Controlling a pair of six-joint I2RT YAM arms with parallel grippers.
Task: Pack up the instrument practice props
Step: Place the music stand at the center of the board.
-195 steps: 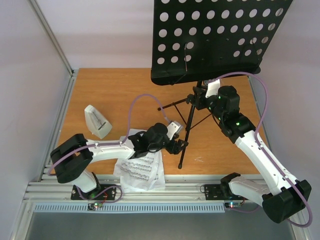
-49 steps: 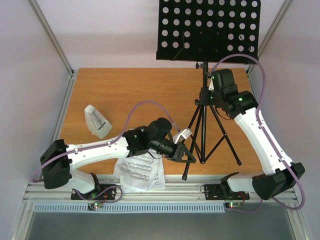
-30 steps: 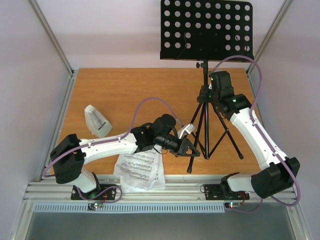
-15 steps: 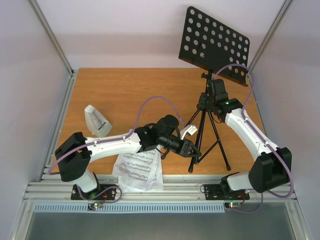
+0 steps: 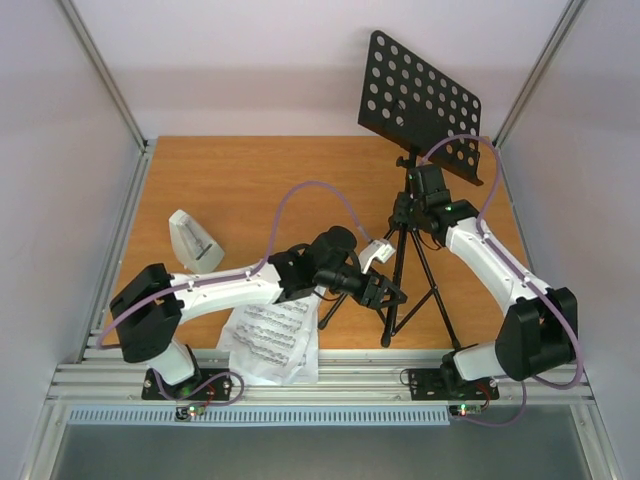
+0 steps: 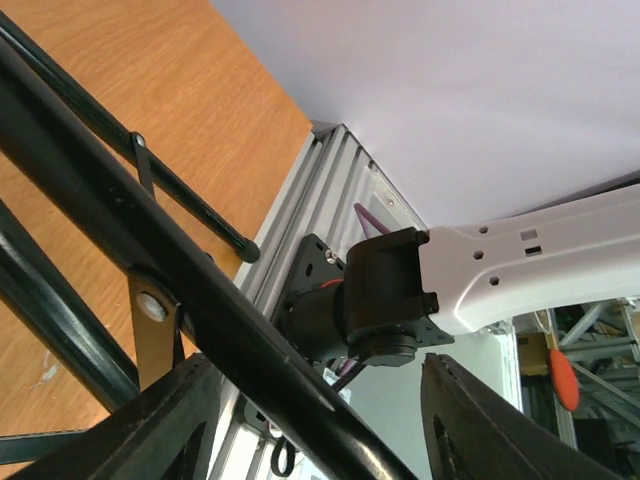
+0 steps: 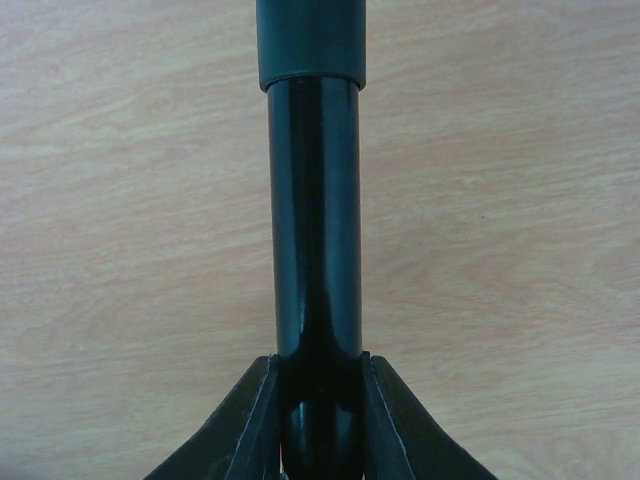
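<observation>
The black music stand (image 5: 420,105) rises at the right of the table on its tripod, its perforated desk turned at an angle. My right gripper (image 5: 408,207) (image 7: 318,420) is shut on the stand's pole (image 7: 315,200) just above the legs. Around a lower tripod leg (image 5: 392,310) (image 6: 200,310) stands my left gripper (image 5: 385,293) (image 6: 315,370), open: the leg lies by the left finger with a gap to the right one. Left on the table stands the white metronome (image 5: 195,243). The sheet-music pages (image 5: 270,338) lie at the near edge under my left arm.
An aluminium rail (image 5: 300,382) runs along the table's near edge, with the arm bases bolted on it. Slanted frame posts (image 5: 100,70) and white walls close in the left and right sides. The right arm's base (image 6: 375,300) shows behind the tripod leg in the left wrist view.
My left gripper's jaws have widened and let go of the tripod leg. The stand's desk has swung round, away from facing the camera, with the right gripper still on the pole.
</observation>
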